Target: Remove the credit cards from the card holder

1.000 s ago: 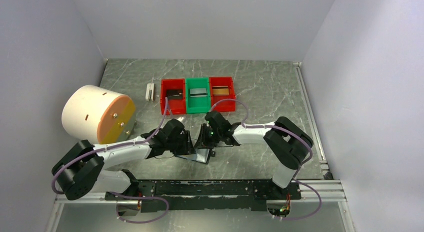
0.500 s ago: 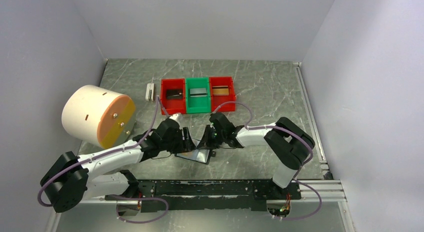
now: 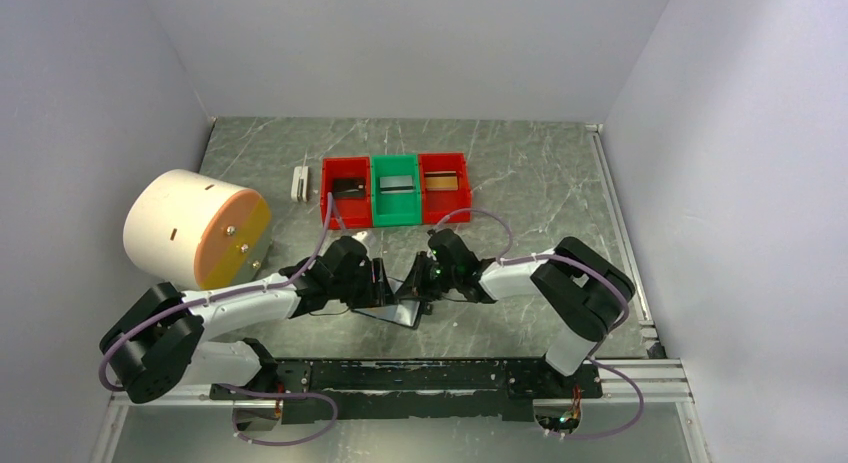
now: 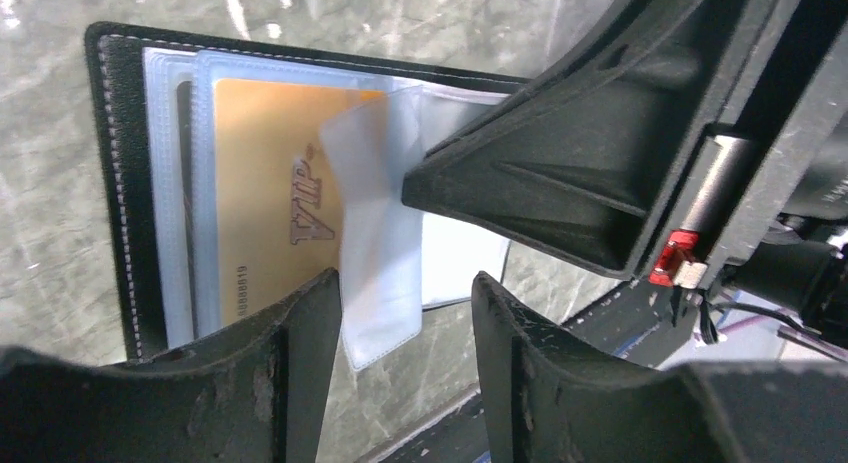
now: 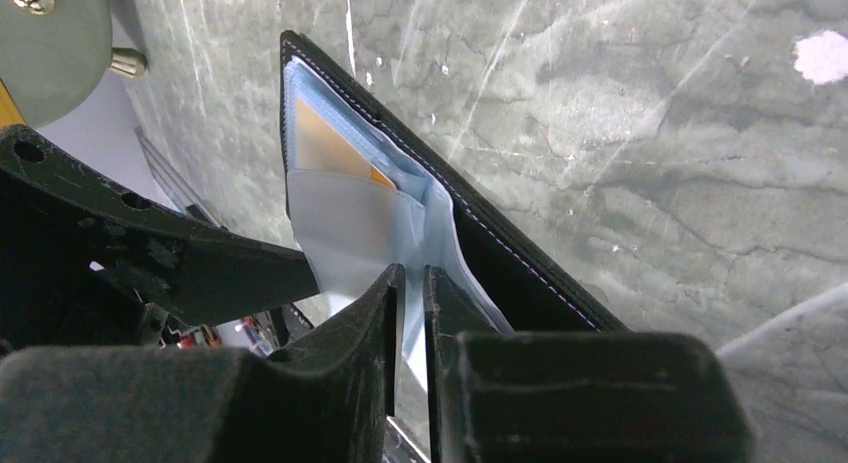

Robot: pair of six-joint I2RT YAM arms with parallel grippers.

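Note:
The card holder point(image 3: 401, 309), a black wallet, lies open on the table between my grippers. In the left wrist view its black edge point(image 4: 112, 183) frames clear sleeves with a tan-orange VIP credit card point(image 4: 268, 198) inside. A loose clear sleeve point(image 4: 378, 273) hangs between my left gripper's point(image 4: 405, 328) open jaws, touching neither. My right gripper point(image 5: 412, 301) is shut on a clear sleeve of the card holder point(image 5: 500, 258) and lifts it; the orange card point(image 5: 325, 143) shows behind. In the top view my left gripper point(image 3: 377, 283) and right gripper point(image 3: 413, 283) face each other closely.
Three bins stand at the back: a red bin point(image 3: 328, 195) with a dark card, a green bin point(image 3: 396, 215) with a grey card, a red bin point(image 3: 448, 212) with a tan card. A white clip block point(image 3: 299, 183) lies left of them. A big white-and-orange cylinder point(image 3: 195, 228) stands at the left.
My left gripper stayed close to the wallet. My right gripper shifted slightly right, still holding the sleeve; the wallet's flap stands raised.

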